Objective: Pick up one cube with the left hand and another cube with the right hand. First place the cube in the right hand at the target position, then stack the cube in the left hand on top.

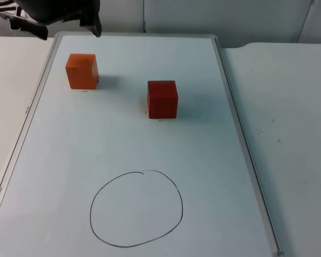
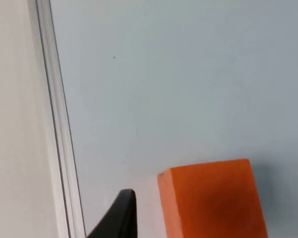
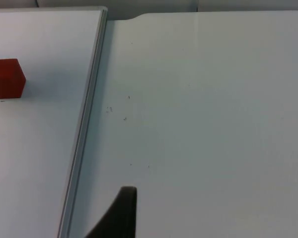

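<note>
Top view: the left gripper is seen at the upper left of the frame, above the orange cube; whether its claw is spread cannot be told. The red cube sits near the centre, well apart from the orange one. A black drawn circle is marked low on the white metal-framed board.

Left wrist view: the orange cube lies just beside a black fingertip.

Right wrist view: the red cube rests on the board, beyond its metal frame.
</note>
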`<state>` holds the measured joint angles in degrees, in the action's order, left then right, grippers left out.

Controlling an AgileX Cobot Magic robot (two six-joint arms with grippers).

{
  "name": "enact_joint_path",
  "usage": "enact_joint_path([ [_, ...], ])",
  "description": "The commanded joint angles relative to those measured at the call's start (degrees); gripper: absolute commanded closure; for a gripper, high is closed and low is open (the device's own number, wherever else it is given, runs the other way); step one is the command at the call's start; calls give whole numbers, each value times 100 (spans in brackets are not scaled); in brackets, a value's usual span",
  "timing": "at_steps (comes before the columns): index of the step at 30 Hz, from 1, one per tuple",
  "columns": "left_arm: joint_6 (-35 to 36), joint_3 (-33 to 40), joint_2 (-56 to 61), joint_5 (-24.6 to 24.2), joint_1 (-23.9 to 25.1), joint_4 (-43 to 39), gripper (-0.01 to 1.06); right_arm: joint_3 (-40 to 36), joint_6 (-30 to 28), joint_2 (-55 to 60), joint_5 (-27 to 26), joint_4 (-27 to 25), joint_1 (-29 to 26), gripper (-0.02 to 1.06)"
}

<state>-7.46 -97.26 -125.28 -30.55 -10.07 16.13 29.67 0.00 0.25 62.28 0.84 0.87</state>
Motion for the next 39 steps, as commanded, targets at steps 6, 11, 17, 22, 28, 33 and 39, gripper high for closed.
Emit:
enact_joint_path([
  [6, 204, -370, -656, -77, -64, -30, 1, -36, -35, -25, -64, 39, -3, -1],
  [11, 193, -469, -890, 28, -96, -41, 1, -46, 0, -25, -64, 53, -4, -1],
  [17, 150, -469, -1021, 198, -101, -30, 1, -46, 0, -25, -64, 53, -4, -1],
  [22, 53, -469, -1074, 298, -101, -41, 1, -46, 0, -25, -64, 53, -4, -1],
  [28, -2, -469, -1087, 353, -101, -41, 1, -46, 0, -25, -64, 64, -4, -1],
  [33, -3, -469, -1095, 364, -101, -41, 3, -46, 0, -25, -64, 64, -4, -1],
  [39, -3, -469, -1095, 323, -101, -41, 37, -46, 0, -25, -64, 64, -4, -1],
])
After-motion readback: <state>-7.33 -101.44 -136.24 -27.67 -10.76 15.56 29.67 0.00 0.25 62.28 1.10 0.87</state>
